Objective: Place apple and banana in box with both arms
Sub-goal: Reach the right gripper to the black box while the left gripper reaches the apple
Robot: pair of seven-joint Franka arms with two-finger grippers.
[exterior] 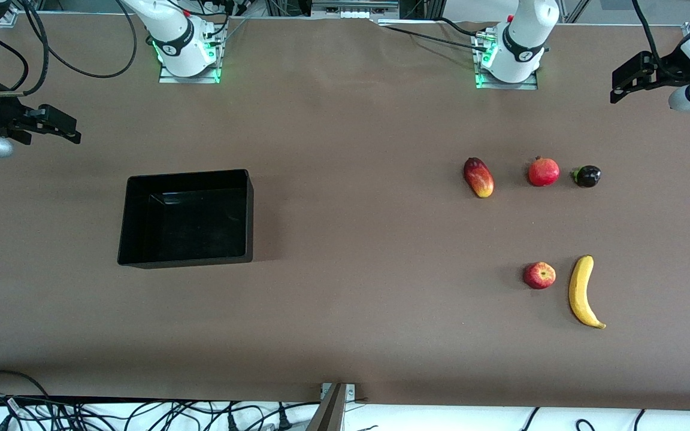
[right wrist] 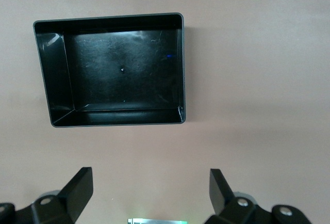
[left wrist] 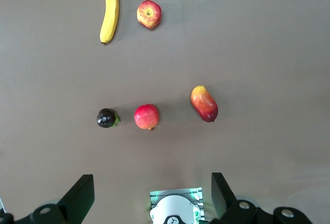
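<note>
The apple [exterior: 539,275] lies just beside the banana [exterior: 583,291], well apart from the box [exterior: 187,260].

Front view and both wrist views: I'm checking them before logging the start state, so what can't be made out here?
- The arms' upper links: front view, cut by the frame edges; only the bases and the left gripper and right gripper show.
- Undersides of the apple and banana: every view looks down.
- The box floor: gloss and shadow hide fine marks.
- Fruit: outside the right wrist view.

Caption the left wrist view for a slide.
Open left gripper high over five fruits; banana lies beside apple.
</note>
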